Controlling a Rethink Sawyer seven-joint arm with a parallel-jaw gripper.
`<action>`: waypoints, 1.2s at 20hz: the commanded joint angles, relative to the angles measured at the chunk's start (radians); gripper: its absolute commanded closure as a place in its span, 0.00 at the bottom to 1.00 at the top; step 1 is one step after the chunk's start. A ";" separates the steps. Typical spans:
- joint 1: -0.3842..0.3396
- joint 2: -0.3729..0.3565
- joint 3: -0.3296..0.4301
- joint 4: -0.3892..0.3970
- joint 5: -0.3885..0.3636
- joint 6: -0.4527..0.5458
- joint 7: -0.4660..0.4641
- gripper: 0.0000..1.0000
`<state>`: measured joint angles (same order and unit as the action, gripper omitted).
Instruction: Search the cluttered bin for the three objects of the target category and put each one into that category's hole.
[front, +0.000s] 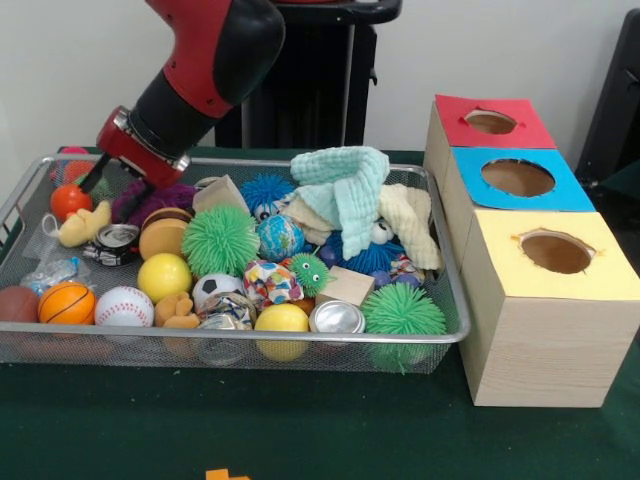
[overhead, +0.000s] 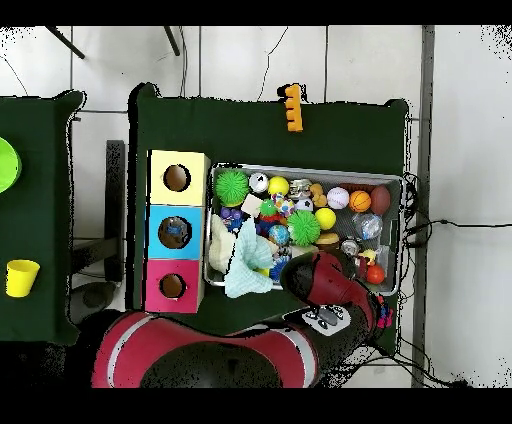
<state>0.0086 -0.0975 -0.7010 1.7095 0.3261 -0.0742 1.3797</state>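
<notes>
Target category not given; likely balls. Wire bin (front: 440, 335) on bench holds many. Red ball (front: 70, 200) at far corner, touching hand (front: 95, 175): light, smooth, rolls; grip across middle. Hand state: open.

One wire mesh bin (front: 445, 338) is seen, packed with mixed items. Three boxes with holes are lined up beside it: one red-topped (front: 462, 125), one blue-topped (front: 560, 190) and one yellow-topped (front: 605, 268). Three green spiky balls (front: 219, 240) are counted in the bin, along with two plain yellow balls (front: 164, 276), one baseball (front: 124, 306), one small basketball (front: 66, 301) and one soccer ball (front: 215, 287). Two metal cans (front: 336, 317) are visible, and one pale green cloth (front: 347, 183) is draped on top.
</notes>
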 joint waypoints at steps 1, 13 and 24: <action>-0.043 0.063 0.059 -0.022 0.018 0.004 0.210 0.00; -0.088 0.152 0.105 -0.158 0.054 -0.062 0.210 0.00; -0.132 0.121 0.131 -0.196 0.006 -0.052 0.178 0.00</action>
<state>-0.0844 -0.0099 -0.7056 1.6385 0.3315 -0.0955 1.3797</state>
